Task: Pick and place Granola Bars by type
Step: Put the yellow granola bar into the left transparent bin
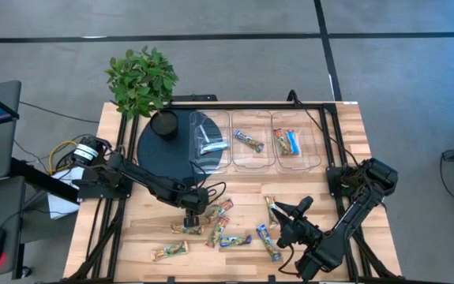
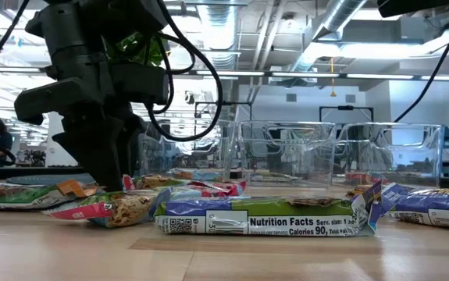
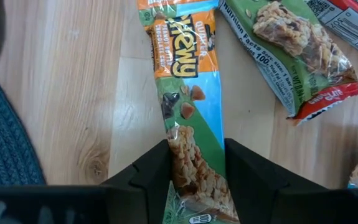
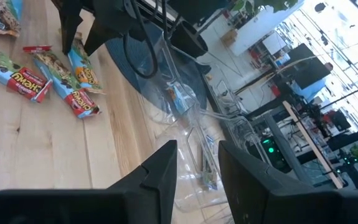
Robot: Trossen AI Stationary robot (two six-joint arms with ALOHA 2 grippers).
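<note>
Several wrapped granola bars lie flat on the wooden table [image 1: 132, 229] in a loose cluster [image 1: 220, 225]. My left gripper [image 1: 193, 214] stands over the cluster's left part, pointing steeply down, shut on a green, blue and orange Chewy bar [image 3: 188, 93]. Other bars lie beside it: a green one [image 3: 297, 50], a blue one [image 1: 234, 241] and one near the front edge [image 1: 170, 251]. My right gripper [image 1: 292, 213] hangs raised over the table's right half, only a little open with nothing between its fingers [image 4: 160, 171]. My left gripper pinches the Chewy bar by its two long edges [image 3: 177, 168], on the half away from the lettering. The fingers [image 3: 144, 177] come from above, slanting down, and lie across the bar. The bar lies flat on the table, its printed side up.
Three clear bins stand in a row at the far side, each holding bars: left [image 1: 211, 142], middle [image 1: 250, 142], right [image 1: 294, 142]. A round dark mat [image 1: 157, 154] with a black cup [image 1: 163, 125] and a potted plant [image 1: 141, 79] sit at the far left.
</note>
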